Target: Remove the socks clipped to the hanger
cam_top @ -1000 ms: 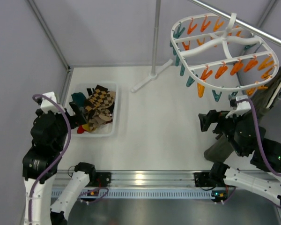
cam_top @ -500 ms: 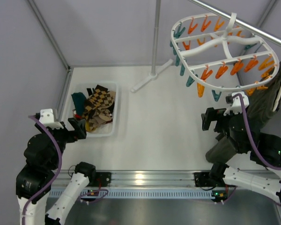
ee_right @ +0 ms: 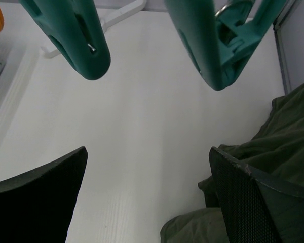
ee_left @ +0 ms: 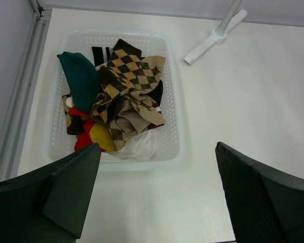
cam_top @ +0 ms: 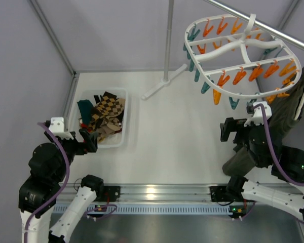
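Note:
The white oval hanger [cam_top: 240, 58] hangs at the upper right with orange and teal clips; no sock shows on any clip. The socks [cam_top: 104, 117], teal, tan and argyle, lie piled in a white basket [cam_top: 122, 132] at the left; the left wrist view shows the pile [ee_left: 126, 96] in the basket [ee_left: 175, 121]. My left gripper [cam_top: 89, 141] is open and empty just in front of the basket [ee_left: 157, 202]. My right gripper [cam_top: 226, 130] is open and empty below the hanger, under two teal clips [ee_right: 71, 35].
A dark green garment [cam_top: 289, 114] hangs at the right and trails onto the table [ee_right: 263, 162]. A metal rail [cam_top: 273, 28] carries the hanger; its white stand foot [cam_top: 162, 83] rests at the back middle. Walls close in left and back.
My left arm has drawn back slightly toward the near side, gripper staying open. My right gripper has shifted slightly right under the hanger.

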{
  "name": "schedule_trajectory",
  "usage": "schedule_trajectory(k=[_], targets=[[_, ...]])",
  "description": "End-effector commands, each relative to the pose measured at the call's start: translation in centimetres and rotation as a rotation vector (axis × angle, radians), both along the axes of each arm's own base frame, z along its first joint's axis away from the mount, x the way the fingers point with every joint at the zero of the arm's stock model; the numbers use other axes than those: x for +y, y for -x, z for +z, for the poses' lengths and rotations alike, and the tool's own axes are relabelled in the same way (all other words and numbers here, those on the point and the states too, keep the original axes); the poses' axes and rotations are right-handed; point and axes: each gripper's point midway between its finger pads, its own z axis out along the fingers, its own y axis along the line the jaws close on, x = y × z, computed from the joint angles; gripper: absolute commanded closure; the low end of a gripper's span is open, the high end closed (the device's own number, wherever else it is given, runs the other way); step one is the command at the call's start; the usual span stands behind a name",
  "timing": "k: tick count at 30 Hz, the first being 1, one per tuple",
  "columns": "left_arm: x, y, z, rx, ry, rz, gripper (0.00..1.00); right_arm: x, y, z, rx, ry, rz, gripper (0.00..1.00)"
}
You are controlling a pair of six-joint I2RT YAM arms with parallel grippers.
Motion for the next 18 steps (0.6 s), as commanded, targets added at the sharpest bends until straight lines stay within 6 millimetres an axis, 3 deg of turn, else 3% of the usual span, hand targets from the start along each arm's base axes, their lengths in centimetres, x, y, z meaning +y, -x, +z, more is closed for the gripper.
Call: schedule_trajectory(k=[1,18], targets=[[-0.66,-0.32,-0.80,0.034,-0.013,-0.034,0.02,-0.25,0.00,0.17,-0.026,-0.015,-0.006,0.00],[0.14,-0.55,-1.25,0.039,-0.014,0.018,0.02,0.68,-0.48,-0.81,-0.045,-0.030,0.008,0.01]])
